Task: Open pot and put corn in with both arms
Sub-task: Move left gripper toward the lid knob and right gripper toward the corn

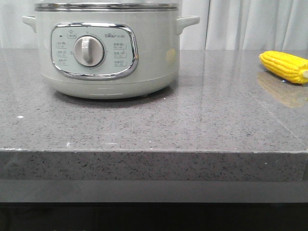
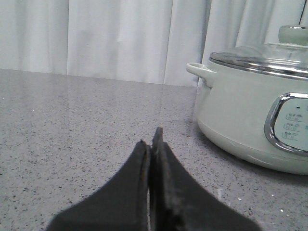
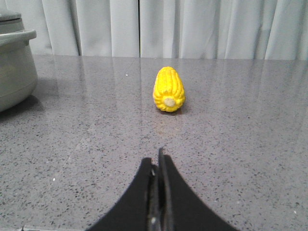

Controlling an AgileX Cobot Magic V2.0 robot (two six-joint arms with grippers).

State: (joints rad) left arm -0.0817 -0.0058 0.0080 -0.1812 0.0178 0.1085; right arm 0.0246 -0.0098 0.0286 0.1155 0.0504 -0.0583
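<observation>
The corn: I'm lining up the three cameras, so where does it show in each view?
Front view: the corn lies at the far right edge, on the countertop.
Left wrist view: not in it.
Right wrist view: the corn lies near the centre, end-on, beyond the shut right gripper.
Shared landmark: the pot, also at and.

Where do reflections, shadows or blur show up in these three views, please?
Front view: the bright yellow corn cob mirrors faintly in the glossy grey speckled counter; the pale grey-green round cooker casts a soft shadow. Left wrist view: the shut black left gripper looks blurred. Right wrist view: the right gripper likewise.
</observation>
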